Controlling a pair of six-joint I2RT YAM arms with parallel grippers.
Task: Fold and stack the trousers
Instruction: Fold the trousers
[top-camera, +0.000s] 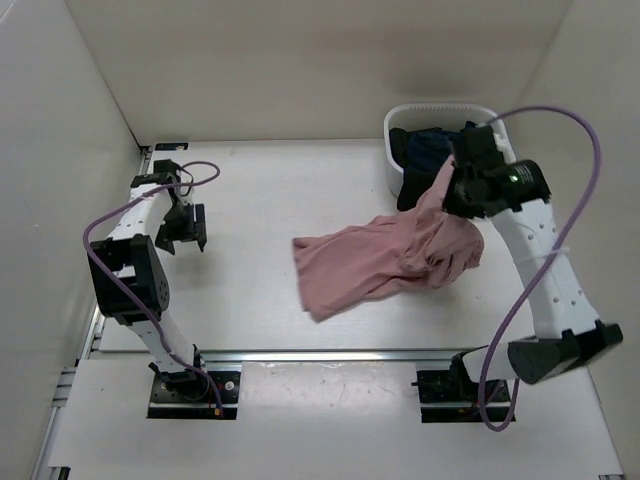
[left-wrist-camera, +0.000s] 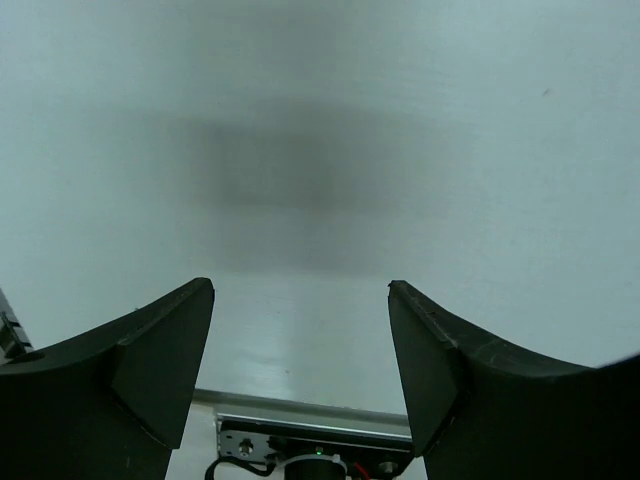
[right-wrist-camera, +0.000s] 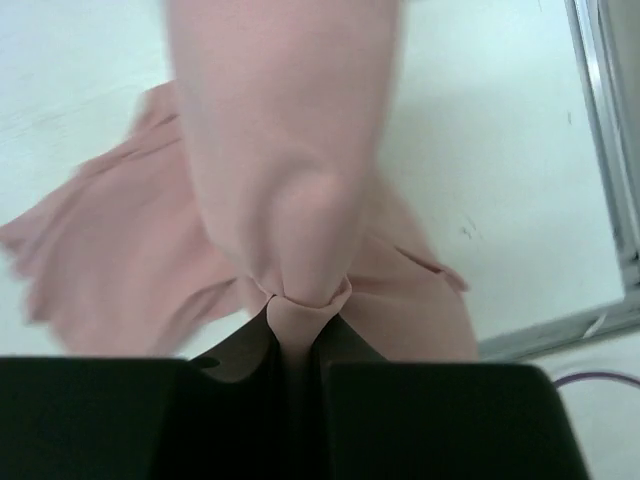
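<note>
The dusty-pink trousers (top-camera: 385, 262) lie crumpled on the white table right of centre, with one end pulled up toward the basket. My right gripper (top-camera: 448, 180) is shut on a pinched fold of the trousers (right-wrist-camera: 300, 300) and holds it above the table; the cloth hangs down from the jaws. My left gripper (top-camera: 182, 232) is open and empty at the far left, well apart from the trousers. In the left wrist view the gripper (left-wrist-camera: 300, 290) frames bare table, the metal rail and a mounted board with wires.
A white basket (top-camera: 400, 122) stands at the back right with a dark blue garment (top-camera: 428, 150) in it, just behind my right gripper. Walls close in the table at the left, back and right. A metal rail (top-camera: 330, 354) runs along the near edge.
</note>
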